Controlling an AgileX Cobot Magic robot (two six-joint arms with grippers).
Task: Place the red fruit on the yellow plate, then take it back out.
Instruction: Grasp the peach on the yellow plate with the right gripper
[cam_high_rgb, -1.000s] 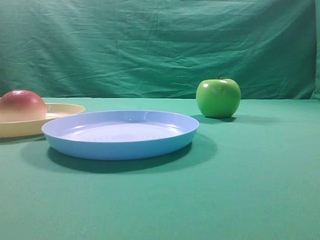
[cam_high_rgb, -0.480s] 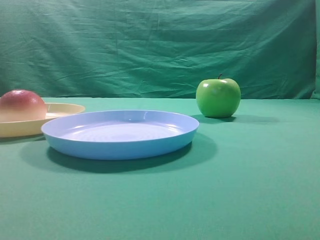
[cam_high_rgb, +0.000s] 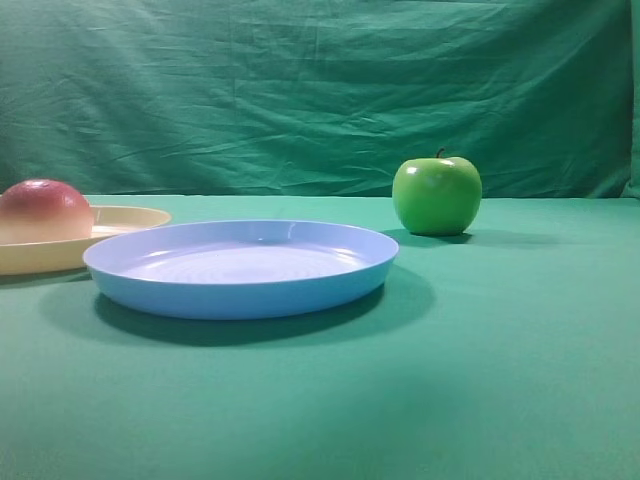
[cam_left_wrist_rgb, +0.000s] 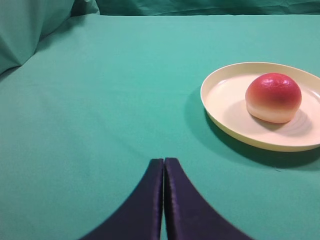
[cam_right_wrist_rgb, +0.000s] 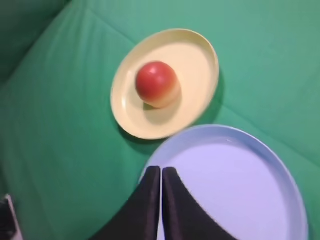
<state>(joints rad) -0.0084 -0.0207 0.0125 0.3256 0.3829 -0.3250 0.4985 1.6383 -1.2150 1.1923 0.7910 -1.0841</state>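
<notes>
on the yellow plate (cam_left_wrist_rgb: 225, 107) sits the red fruit (cam_left_wrist_rgb: 273, 97), round and smooth, dull red over its crown and fading to a pinkish-yellow band at its base, resting right of the plate's middle in the left wrist view. the plate is shallow, pale cream-yellow, with a low rim, and carries nothing else.

left claw (cam_left_wrist_rgb: 163, 172): clenched, its dark fingers pressed together, grasping nothing. it hangs over bare cloth, and the fruit lies ahead of it and off to its right, well apart.

right claw (cam_right_wrist_rgb: 161, 182): clenched likewise, empty, positioned above the near rim of the light blue plate (cam_right_wrist_rgb: 260, 200). the fruit lies ahead of it on the yellow plate, apart from the fingers.

the blue plate lies just beside the yellow plate; in the exterior view its rim overlaps the yellow one. a glossy green apple (cam_high_rgb: 436, 195) stands upright on the counter (cam_high_rgb: 500, 380), behind and right of the blue plate. green cloth covers the counter, and a creased green cloth backdrop (cam_high_rgb: 300, 90) hangs behind.
</notes>
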